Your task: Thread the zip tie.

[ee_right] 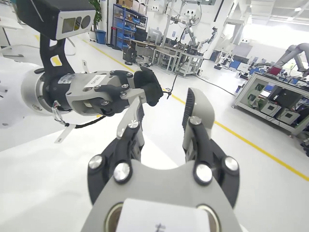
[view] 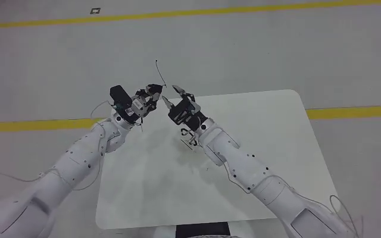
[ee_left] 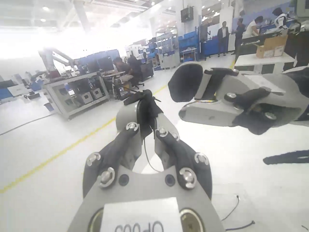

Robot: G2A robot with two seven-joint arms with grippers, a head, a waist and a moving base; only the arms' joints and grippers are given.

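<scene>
Over the far edge of the table [view: 286,154], the left gripper [view: 156,93] pinches the zip tie [view: 161,74], tail pointing up. Just beside it, the right gripper [view: 171,95] is half open. I think the threading is not finished.

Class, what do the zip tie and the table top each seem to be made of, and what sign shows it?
Zip tie: likely black plastic, matte; the thin strip bows in a curve beyond the left hand. Table: smooth white top, perhaps laminate or painted board; flat even surface, rounded corners.
</scene>
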